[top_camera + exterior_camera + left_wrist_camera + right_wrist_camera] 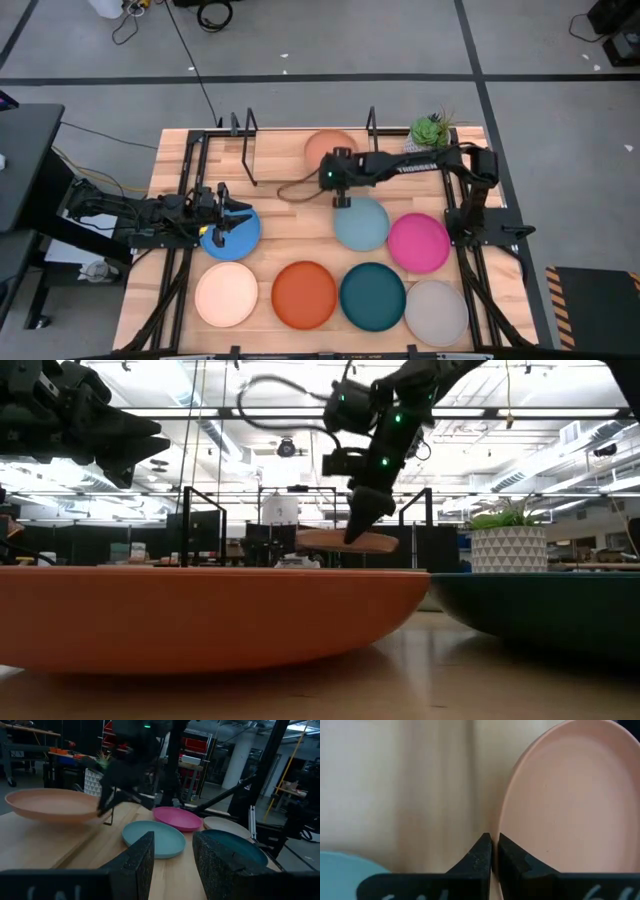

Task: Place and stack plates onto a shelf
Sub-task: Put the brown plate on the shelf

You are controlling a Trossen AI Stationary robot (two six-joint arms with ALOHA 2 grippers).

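- My right fingers (491, 851) are pinched nearly together on the near rim of the round matte tan plate (570, 805), with only that thin edge between them. Such a shallow bite on a low rim could slide off if I swing or tilt.
- In the low view the tan plate (345, 541) hangs roughly level but clear of any surface. All its weight sits out beyond my fingertips, so I judge it could droop or pivot in the grip before it lands.
- From above, the plate (325, 145) is over the low light-wood shelf with thin black metal uprights (275, 160), near its right-hand frame. If I drift sideways, the far rim could knock an upright and twist the plate out of my hold.
- Letting go while it is this high would drop it; it might bounce or skid off the plank.
- The round light-blue plate (361, 222) lies on the counter just below my wrist. Pulling back low could catch its rim and shove it into the round magenta plate (418, 242) touching it.
- My left fingers (172, 862) are partly open and empty above the round blue plate (232, 230) at the counter's left. If both arms head for the shelf together, they could crowd each other.
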